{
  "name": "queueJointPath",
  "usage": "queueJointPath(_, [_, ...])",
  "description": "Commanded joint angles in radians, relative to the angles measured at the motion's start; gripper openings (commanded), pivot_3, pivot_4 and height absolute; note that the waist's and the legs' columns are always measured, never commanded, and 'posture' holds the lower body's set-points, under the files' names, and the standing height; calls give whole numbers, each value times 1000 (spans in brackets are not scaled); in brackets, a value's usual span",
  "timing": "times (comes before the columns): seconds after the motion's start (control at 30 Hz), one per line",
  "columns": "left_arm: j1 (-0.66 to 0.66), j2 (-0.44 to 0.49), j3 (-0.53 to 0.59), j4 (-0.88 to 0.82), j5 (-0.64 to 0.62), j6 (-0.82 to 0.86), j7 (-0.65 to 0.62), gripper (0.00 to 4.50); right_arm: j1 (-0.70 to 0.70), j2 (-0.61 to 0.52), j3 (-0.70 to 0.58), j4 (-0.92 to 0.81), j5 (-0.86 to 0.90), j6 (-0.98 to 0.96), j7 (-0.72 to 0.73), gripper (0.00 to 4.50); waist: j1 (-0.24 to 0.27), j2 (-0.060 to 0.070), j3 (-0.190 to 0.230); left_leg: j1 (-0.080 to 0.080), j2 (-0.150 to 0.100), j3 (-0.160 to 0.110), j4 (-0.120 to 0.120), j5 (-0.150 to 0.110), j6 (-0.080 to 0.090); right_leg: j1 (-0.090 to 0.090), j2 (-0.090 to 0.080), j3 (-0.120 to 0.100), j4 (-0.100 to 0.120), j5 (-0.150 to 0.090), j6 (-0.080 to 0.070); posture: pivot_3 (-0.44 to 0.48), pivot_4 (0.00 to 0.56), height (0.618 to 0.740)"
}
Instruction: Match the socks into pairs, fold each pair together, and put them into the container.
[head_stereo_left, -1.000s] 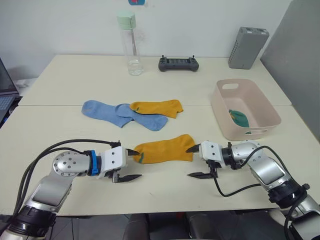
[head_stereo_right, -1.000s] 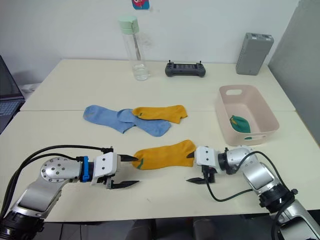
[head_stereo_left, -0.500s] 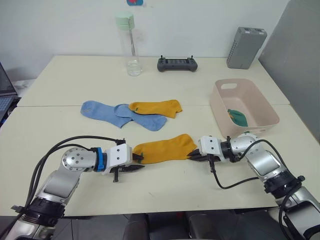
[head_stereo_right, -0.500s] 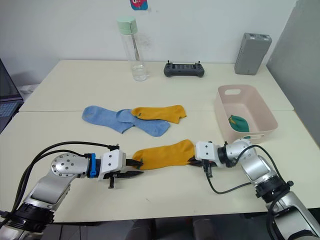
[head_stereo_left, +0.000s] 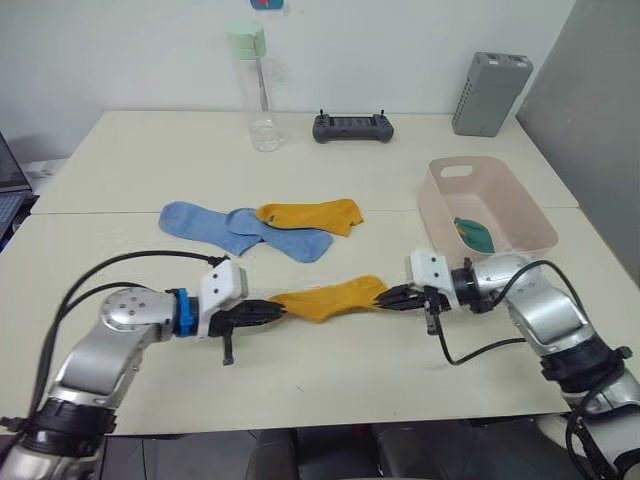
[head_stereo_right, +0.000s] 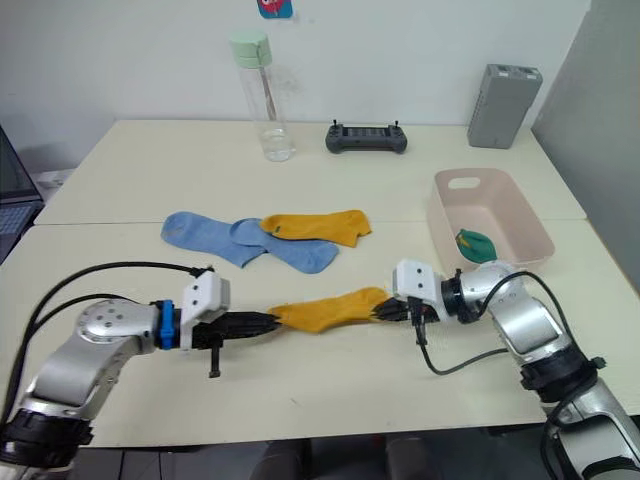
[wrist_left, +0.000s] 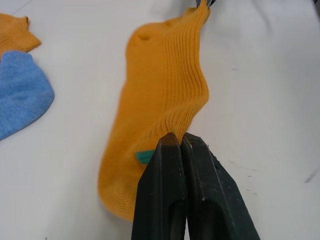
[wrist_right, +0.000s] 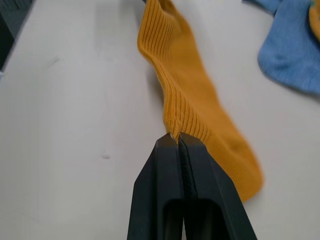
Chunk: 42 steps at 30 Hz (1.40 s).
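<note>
A mustard-yellow sock (head_stereo_left: 328, 299) is stretched between my two grippers, lifted a little off the front of the table. My left gripper (head_stereo_left: 272, 311) is shut on its toe end, and my right gripper (head_stereo_left: 384, 299) is shut on its cuff end. Both wrist views show closed black fingers (wrist_left: 182, 145) pinching the ribbed fabric (wrist_right: 175, 100). A second yellow sock (head_stereo_left: 310, 215) lies farther back, overlapping two light blue socks (head_stereo_left: 235, 229). The pale pink container (head_stereo_left: 487, 214) stands at the right with a dark green sock (head_stereo_left: 477, 234) inside.
A clear water bottle (head_stereo_left: 253, 90) with a green cap, a dark controller (head_stereo_left: 349, 127) and a grey upright box (head_stereo_left: 490, 94) stand along the table's far edge. A grey partition rises at the right. A seam (head_stereo_left: 100, 211) runs across the tabletop.
Both grippers have closed on the ends of the near yellow sock and raised it slightly, pulling it taut and narrower. A second ago both stood open at its ends.
</note>
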Motion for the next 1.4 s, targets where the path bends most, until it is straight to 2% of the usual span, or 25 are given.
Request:
queueJointPath(0.03, [68, 63, 71, -148, -104, 101, -26, 50, 35, -56, -47, -191, 146, 190, 25, 0, 0, 0, 0, 0, 0, 0, 0, 0, 0, 0, 0, 0, 0, 0, 0, 0, 150, 740])
queueJointPath(0.1, [129, 101, 97, -227, -145, 145, -37, 50, 68, -96, -65, -298, 251, 318, 31, 0, 0, 0, 0, 0, 0, 0, -1, 0, 0, 0, -1, 0, -1, -4, -7, 0, 150, 740])
queueJointPath(0.2, [232, 155, 139, -332, -194, 201, -51, 50, 119, -156, -78, -441, 376, 444, 32, 0, 1, 0, 0, 0, 0, 0, -2, 0, 0, 0, -1, 0, -1, -5, -9, 0, 150, 740])
queueJointPath(0.37, [331, 177, 162, -376, -206, 235, -29, 50, 129, -145, -80, -469, 465, 540, -42, 0, 0, 0, 0, 1, 0, 1, -1, 0, 0, -1, -2, 0, -1, -5, -9, 0, 150, 740])
queueJointPath(0.53, [240, 133, 76, -233, -81, 160, 40, 50, 85, -134, 7, -302, 316, 415, -58, 0, 0, 0, 0, 1, -1, 3, 1, 0, 0, -7, -4, 2, -2, -5, -9, 0, 150, 740])
queueJointPath(0.7, [73, 80, -8, -91, 32, 90, 89, 50, -99, -80, 124, 13, 71, 153, -27, 0, -2, -2, 1, -1, -1, 11, 2, 0, 0, -14, -6, 4, -2, -4, -9, 0, 150, 740])
queueJointPath(0.83, [3, 37, -64, -8, 99, 24, 102, 50, -177, -7, 153, 189, -25, 5, -20, 0, -2, -2, 0, -1, 0, 13, 2, 0, 0, -14, -6, 5, -1, 4, -2, 0, 150, 740])
queueJointPath(0.97, [-66, 0, -124, 97, 158, -23, 87, 50, -215, 44, 164, 324, -92, -88, -5, 0, 1, -2, 0, -6, 1, 10, -2, 0, 1, -16, -3, 3, 0, 7, -5, 0, 150, 740])
queueJointPath(1.1, [-127, -41, -150, 187, 207, -88, 98, 50, -222, 76, 152, 374, -122, -107, 1, 0, 3, -2, 0, -7, 1, 8, -6, -1, 1, -17, -3, 1, 0, 6, -6, 0, 150, 740])
queueJointPath(1.4, [-174, -63, -166, 258, 248, -149, 69, 50, -180, 62, 112, 301, -107, -50, 27, 0, 2, -2, 0, -7, 1, 8, -4, 0, 1, -15, -3, 0, 1, 6, -5, 0, 150, 740])
